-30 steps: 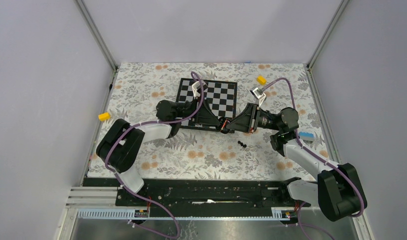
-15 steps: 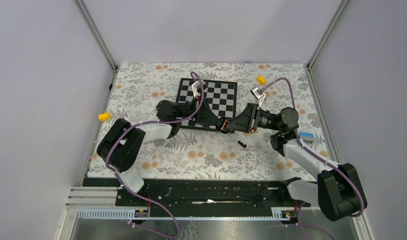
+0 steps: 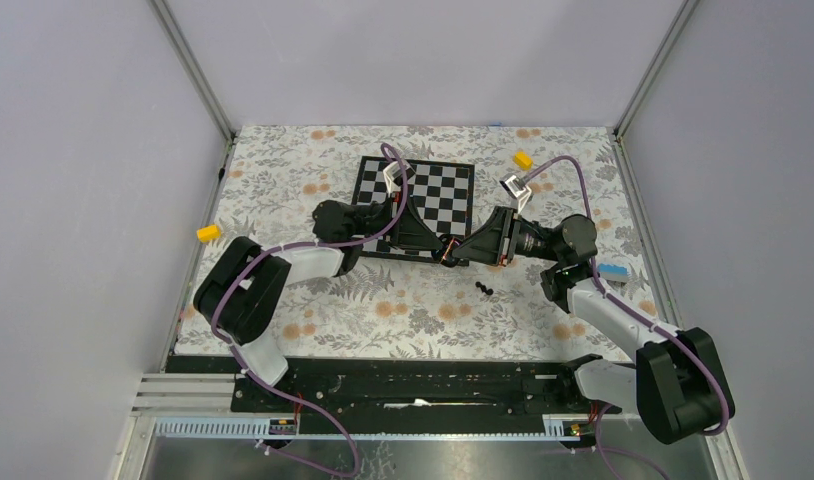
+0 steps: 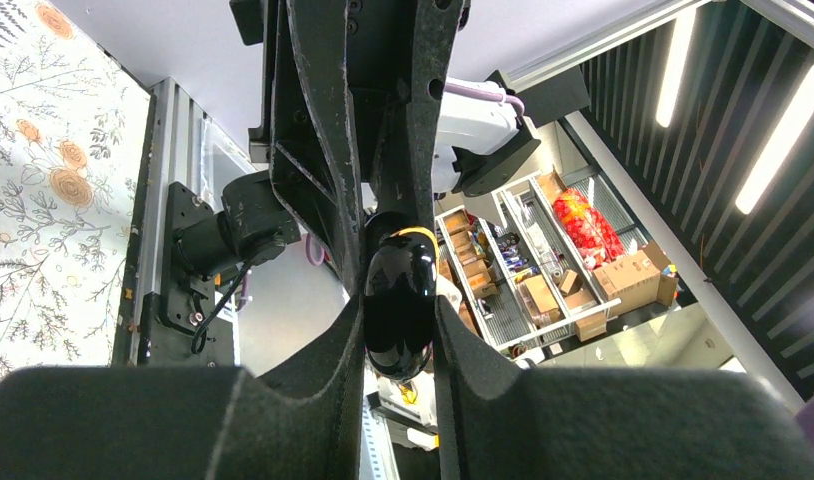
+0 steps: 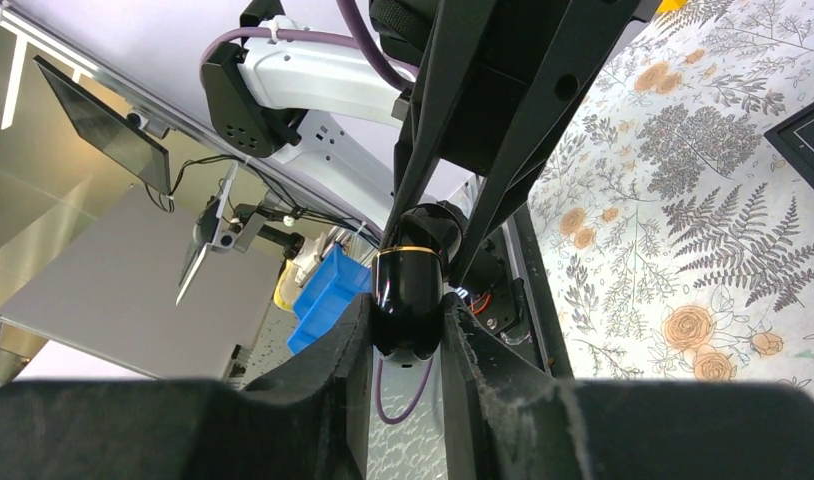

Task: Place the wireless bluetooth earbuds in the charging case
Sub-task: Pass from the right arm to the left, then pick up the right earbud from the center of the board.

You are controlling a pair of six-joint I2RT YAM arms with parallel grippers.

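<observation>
Case-to-claw alignment is what the coming move depends on: the small glossy black pebble-shaped charging case (image 5: 407, 285) hangs in the air between the two arms, its long axis running across the line from one claw to the other, roughly front to back in the overhead view; the left gripper (image 4: 399, 320) has its two fingers pressed flat on one side, the right gripper (image 5: 407, 330) is clamped on the other side, and neither shows a gap beside the shell. A thin gold seam crosses the case between the two grips in the right wrist view; I judge that the lid has to part there, so each claw likely needs to hold its own half. Whether the case is open at all I cannot tell.

Two tiny glossy black earbuds (image 3: 484, 289) lie on the floral-print mat (image 3: 383, 310), just to the near side of the claws and close together; the right arm is the nearer one. The joined claws hover over the near edge of the black-and-white chessboard (image 3: 423, 190); the mat around the buds looks bare, so approach room seems ample.
</observation>
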